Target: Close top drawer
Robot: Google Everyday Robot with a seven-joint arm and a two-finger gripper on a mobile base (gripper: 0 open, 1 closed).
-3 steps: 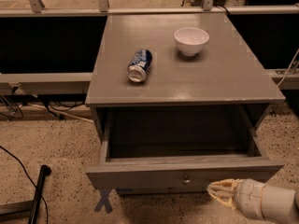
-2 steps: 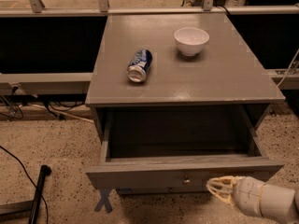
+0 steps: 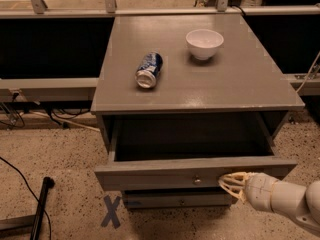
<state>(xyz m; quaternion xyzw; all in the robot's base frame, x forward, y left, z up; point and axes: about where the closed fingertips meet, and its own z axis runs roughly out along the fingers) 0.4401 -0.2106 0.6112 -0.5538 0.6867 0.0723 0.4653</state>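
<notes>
One drawer (image 3: 150, 174) stands pulled out, gripper (image 3: 226, 180) at its front just right of the knob (image 3: 197, 180), its fingers shut.

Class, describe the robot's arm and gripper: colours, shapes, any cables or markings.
The gripper, by the top drawer front right of its knob, is pale cream and ribbed. The arm behind is white, in rounded, tube-like segments. No cables or markings show.
</notes>
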